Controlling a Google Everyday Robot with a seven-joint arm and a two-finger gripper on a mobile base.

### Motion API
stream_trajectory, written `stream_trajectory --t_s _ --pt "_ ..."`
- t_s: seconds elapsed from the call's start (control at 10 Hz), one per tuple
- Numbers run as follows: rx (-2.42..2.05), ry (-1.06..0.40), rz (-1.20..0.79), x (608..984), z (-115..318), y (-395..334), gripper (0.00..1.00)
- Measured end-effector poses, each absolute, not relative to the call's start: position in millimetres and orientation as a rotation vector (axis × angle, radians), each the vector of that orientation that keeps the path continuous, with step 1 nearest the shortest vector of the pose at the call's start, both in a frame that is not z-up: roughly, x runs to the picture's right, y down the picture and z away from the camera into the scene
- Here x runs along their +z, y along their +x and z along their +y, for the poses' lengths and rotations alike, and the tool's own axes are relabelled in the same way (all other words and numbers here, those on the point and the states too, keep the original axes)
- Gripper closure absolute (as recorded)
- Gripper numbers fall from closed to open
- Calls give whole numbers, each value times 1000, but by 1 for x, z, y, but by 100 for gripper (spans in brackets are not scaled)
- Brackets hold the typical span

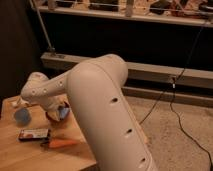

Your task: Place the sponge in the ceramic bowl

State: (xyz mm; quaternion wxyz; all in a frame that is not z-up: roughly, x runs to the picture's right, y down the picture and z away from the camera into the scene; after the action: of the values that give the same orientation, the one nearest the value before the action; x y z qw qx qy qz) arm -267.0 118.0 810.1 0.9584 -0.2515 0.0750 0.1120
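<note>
The arm point(100, 110) bends down over the table point(20, 155). Its tool point(56, 109) is low at the bowl point(51, 118), toward the far edge, and I cannot tell whether it is spread or pinching. A blue patch, the sponge point(64, 112), shows at the bowl's rim, either in it or just above. If it rests inside, the task looks nearly done; if it hangs above, setting it down is left.
</note>
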Motion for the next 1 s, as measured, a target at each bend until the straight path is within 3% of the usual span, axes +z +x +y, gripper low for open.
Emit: stream_trajectory --t_s 1.0 --pt "182 -498 108 796 117 -290 20"
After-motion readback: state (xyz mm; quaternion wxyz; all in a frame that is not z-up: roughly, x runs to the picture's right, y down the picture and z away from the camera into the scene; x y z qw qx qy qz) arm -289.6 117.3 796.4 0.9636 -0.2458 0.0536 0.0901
